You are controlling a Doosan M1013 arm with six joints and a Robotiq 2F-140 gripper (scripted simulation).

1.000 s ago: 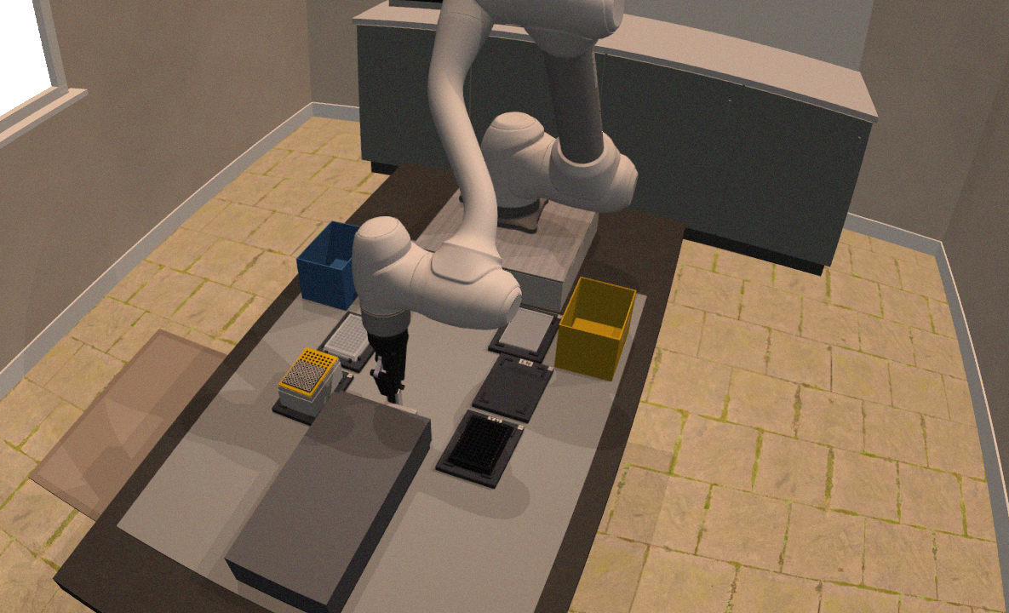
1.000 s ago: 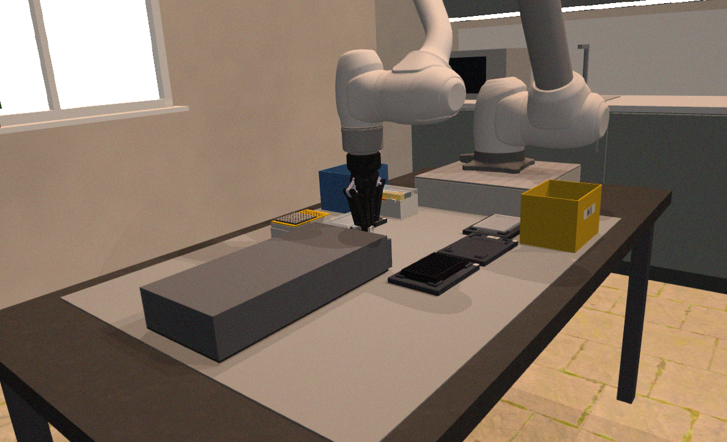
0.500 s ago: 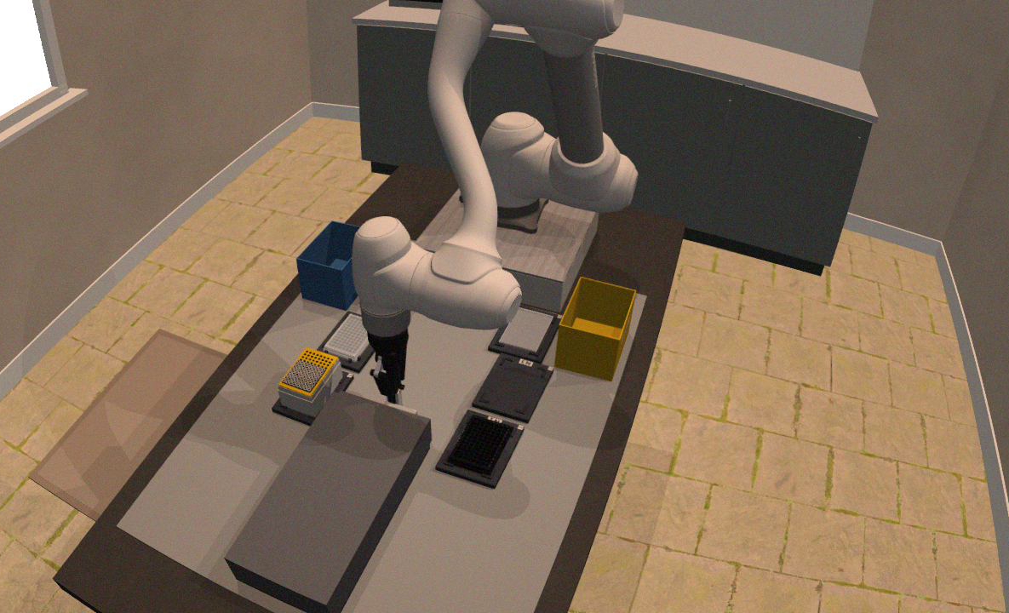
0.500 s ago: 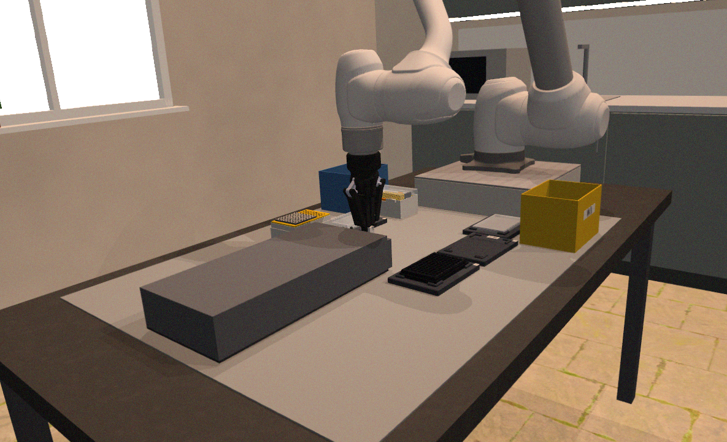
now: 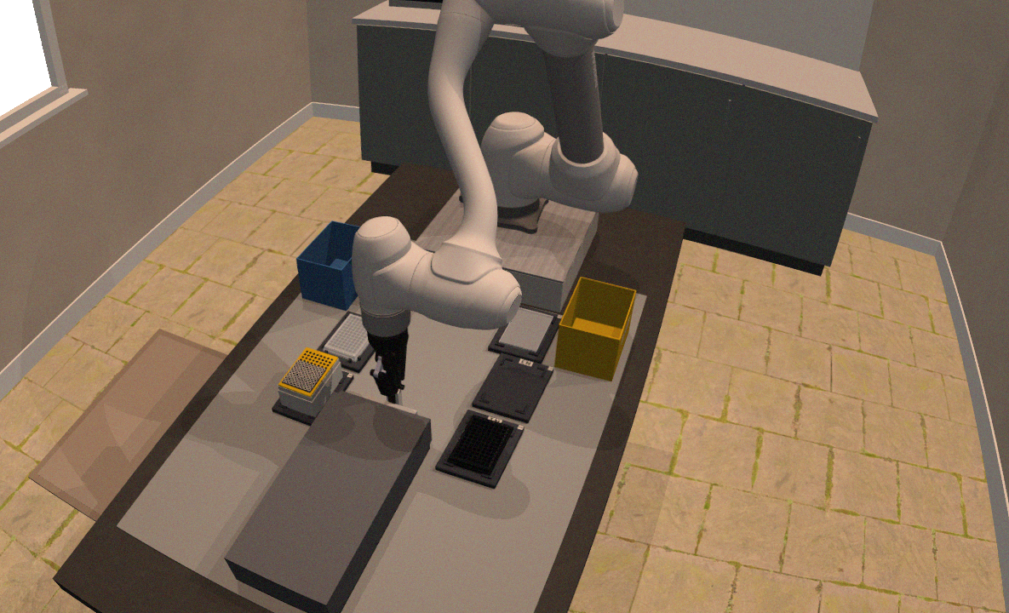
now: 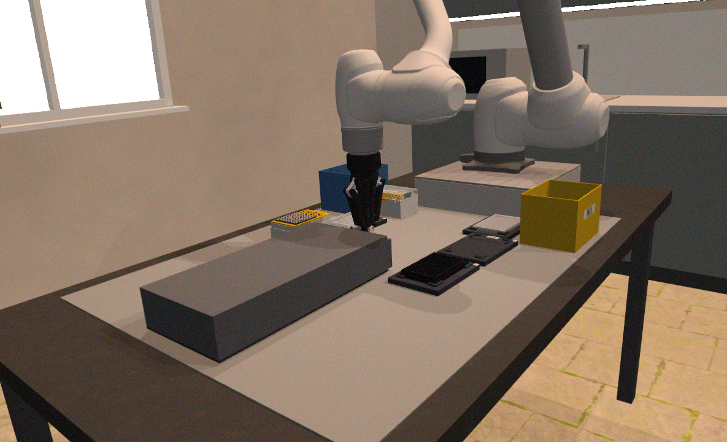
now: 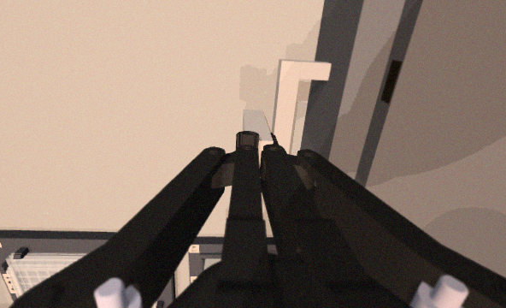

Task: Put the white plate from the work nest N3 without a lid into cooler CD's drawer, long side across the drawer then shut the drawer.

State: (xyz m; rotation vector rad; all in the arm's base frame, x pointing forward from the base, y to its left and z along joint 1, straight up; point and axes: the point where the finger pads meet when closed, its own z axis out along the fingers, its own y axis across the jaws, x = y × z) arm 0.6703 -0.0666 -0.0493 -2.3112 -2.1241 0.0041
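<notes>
The grey cooler CD (image 5: 332, 495) lies at the bench's near left and also shows in the exterior view (image 6: 267, 280). Its drawer front sits flush with the housing. In the wrist view its lamp slot (image 7: 391, 81) is dark. My gripper (image 5: 393, 400) (image 6: 367, 226) points down at the cooler's end that faces the arm's base, and it is shut and empty. In the wrist view the fingertips (image 7: 253, 141) are pressed together just beside the pale bar handle (image 7: 293, 103). An empty black nest (image 5: 513, 386) lies to the right. The drawer's inside is hidden.
A tip box with a yellow top (image 5: 307, 377) stands left of the gripper. A pale well plate (image 5: 347, 335) lies behind it. A blue bin (image 5: 329, 262) is at the back left, a yellow bin (image 5: 595, 326) on the right. A lidded plate (image 5: 524, 329) and a black plate (image 5: 481, 445) lie in nests.
</notes>
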